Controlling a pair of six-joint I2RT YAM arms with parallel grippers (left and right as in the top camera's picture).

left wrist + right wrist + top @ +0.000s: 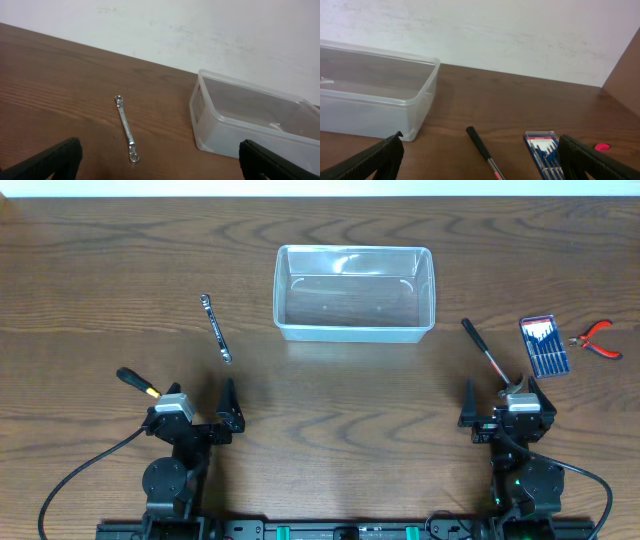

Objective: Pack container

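The clear plastic container (354, 292) stands empty at the back middle of the table; it also shows in the left wrist view (255, 120) and the right wrist view (375, 102). A silver wrench (216, 328) (126, 128) lies left of it. A black-handled tool (485, 352) (482, 145), a blue pack of small screwdrivers (545, 346) (543, 152) and red pliers (597, 339) lie to its right. My left gripper (225, 412) (160, 167) is open and empty near the front left. My right gripper (497, 408) (480, 165) is open and empty near the front right.
A black and yellow handled tool (138, 383) lies at the front left beside the left arm. A white wall (495, 35) runs behind the table's far edge.
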